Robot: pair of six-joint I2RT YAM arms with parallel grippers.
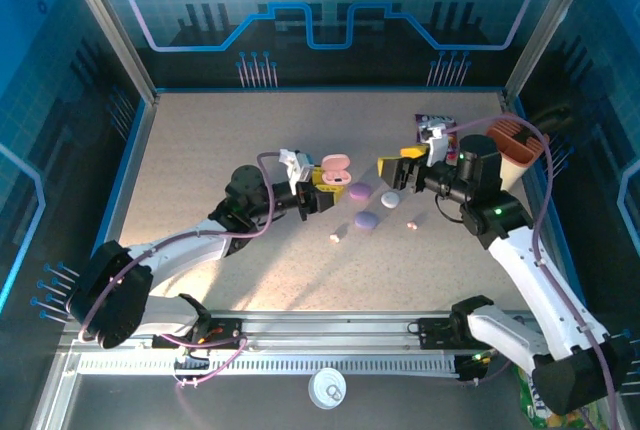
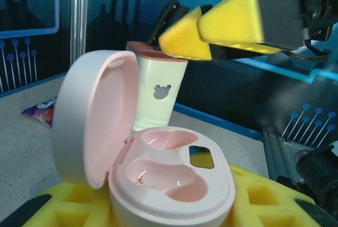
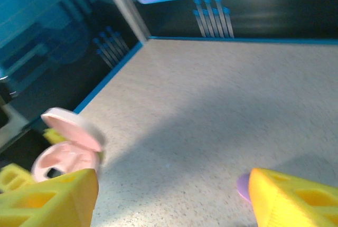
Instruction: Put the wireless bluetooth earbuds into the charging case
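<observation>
Both pads [image 2: 253, 192] of my left tool [image 1: 322, 186] clamp the open pink charging case [image 2: 171, 185] — my right tool [image 3: 169, 195] hangs spread wide, empty, above the bench [image 3: 222, 105].

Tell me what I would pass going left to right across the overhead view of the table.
Open pink clamshell charging case → dark purple oval case → white oval case → tiny pink earbud → purple printed packet → white cup with a brown rim.

Enclosed work cell under blue light.
Speckled beige tabletop [image 1: 200, 170] bounded by blue circuit-print wall panels [image 1: 330, 10] and grey aluminium corner posts [image 1: 107, 28]; slotted metal rail [image 1: 300, 362] along near edge.
</observation>
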